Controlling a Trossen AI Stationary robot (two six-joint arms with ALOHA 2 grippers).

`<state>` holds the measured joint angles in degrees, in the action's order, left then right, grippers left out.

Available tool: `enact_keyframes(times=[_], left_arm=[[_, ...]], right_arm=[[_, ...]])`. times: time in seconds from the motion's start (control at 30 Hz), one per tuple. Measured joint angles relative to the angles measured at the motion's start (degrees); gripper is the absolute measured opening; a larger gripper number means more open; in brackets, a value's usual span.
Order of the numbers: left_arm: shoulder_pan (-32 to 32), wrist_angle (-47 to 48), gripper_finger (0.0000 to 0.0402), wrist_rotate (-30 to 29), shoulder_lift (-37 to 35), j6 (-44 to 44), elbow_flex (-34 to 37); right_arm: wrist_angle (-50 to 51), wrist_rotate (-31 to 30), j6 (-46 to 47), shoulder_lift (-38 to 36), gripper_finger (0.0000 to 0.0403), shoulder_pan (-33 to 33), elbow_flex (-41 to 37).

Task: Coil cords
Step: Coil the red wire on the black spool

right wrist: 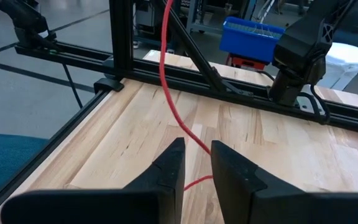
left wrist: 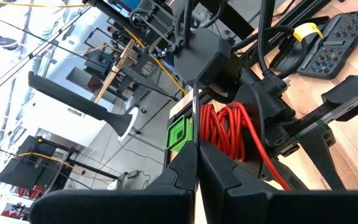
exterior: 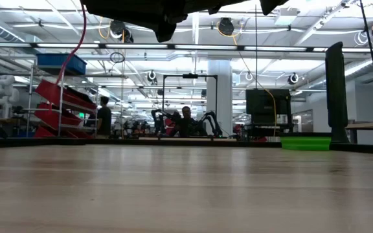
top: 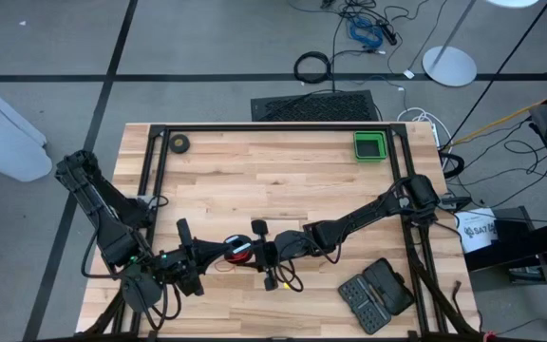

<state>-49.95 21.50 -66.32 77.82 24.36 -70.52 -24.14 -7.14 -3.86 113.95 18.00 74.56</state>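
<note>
The cords are a small coil of thin red wire [top: 240,250] [left wrist: 229,134], held up above the table's near middle between my two grippers. My left gripper [top: 228,250] [left wrist: 196,155] comes from the left and is shut on a thin dark strand. My right gripper [top: 253,252] [right wrist: 196,148] faces it from the right. Its fingers are open, with a narrow gap, and a red strand [right wrist: 178,118] runs down between the tips. In the low view a red strand [exterior: 78,45] hangs from the grippers at the picture's top. My left gripper pinches a thin dark strand [left wrist: 194,115] between its two fingertips. The strand rises straight from the tips, just in front of the red coil. The fingers lie nearly level and point toward the table's right. My right gripper has the red strand in its gap; whether a finger touches it, I cannot tell.
A green tray [top: 369,145] stands at the far right and a small dark tape roll [top: 179,143] at the far left. An open black case [top: 376,294] lies near the right front corner. A black frame rail [right wrist: 166,59] borders the table.
</note>
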Motion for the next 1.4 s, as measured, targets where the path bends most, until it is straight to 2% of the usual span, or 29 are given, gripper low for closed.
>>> enact_keyframes(times=[0.6, 0.9, 1.4], left_arm=[[0.00, -0.02, 0.0008, 0.01, 0.00, 0.01, 0.00], [0.00, -0.07, 0.0008, 0.02, 0.00, 0.00, -0.02], [0.00, -0.07, 0.0008, 0.02, 0.00, -0.02, -0.02]], right_arm=[[0.33, 0.27, -0.04, 0.00, 0.0064, 0.00, 0.00], [-5.76, 1.33, -0.38, 3.93, 0.0064, -0.82, 0.04], [-5.64, 1.49, -0.28, 3.91, 0.0053, -0.83, 0.04]])
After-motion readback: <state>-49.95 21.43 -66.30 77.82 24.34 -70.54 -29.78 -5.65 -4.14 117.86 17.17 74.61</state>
